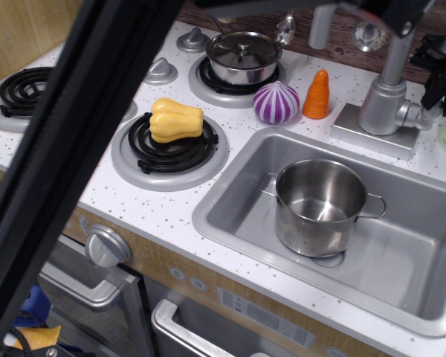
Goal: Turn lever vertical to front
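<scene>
Silver-grey and small, the lever (pixel 429 111) is mostly hidden: only its short stub shows, jutting from the right side of the thick faucet column (pixel 380 105), and the paddle end disappears behind the black gripper (pixel 440 74) at the picture's right edge. Judging from the stub, the lever's long axis runs sideways out of the column, away from the sink's left end; whether the paddle stands upright or has begun to tip toward the front cannot be told.

Dark fingers sit right over that stub, just to the right of the column and apparently touching or straddling the paddle. Whether they are clamped on it or merely spread beside it cannot be told, as the frame edge cuts them off.

So the coming move likely turns on a pull from the column's right flank forward, toward the sink (pixel 230 195) in front of the faucet base, swinging the paddle about the stub's axis.

Left of the column stand an orange carrot (pixel 317 95) and a purple striped onion (pixel 276 102); in front, a steel pot (pixel 320 206) rests in the basin.
</scene>
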`<state>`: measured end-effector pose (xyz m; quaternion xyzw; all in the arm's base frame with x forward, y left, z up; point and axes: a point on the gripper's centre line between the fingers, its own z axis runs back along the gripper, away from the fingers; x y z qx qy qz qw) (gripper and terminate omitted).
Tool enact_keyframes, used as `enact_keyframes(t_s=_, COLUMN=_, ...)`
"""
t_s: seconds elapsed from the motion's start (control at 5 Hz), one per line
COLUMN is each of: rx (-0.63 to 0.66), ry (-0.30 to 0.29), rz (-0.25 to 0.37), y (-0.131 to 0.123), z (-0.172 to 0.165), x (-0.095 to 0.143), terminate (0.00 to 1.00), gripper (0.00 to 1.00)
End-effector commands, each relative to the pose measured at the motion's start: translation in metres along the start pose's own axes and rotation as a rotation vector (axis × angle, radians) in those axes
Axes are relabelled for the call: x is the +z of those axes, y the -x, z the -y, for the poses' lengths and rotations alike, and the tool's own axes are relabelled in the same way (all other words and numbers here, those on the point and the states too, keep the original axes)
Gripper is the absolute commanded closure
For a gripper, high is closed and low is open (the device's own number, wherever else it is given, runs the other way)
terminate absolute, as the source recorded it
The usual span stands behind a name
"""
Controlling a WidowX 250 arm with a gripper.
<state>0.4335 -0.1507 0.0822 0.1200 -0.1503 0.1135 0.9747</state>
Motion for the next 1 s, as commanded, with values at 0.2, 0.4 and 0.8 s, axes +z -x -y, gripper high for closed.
enact_keyframes(t_s=0.2, rx=0.087, ry=0.196, rz=-0.053, y=-0.004, z=0.005, x=-0.008, terminate=0.00, gripper=1.00)
enact_keyframes(t_s=0.4, rx=0.091, ry=0.215, rz=-0.051, y=0.001, z=0.010, x=-0.022, terminate=0.00, gripper=1.00)
enact_keyframes(t_s=0.8, rx=0.059, ry=0.215, rz=-0.056, y=-0.003, z=0.005, x=-0.024, terminate=1.00, gripper=1.00)
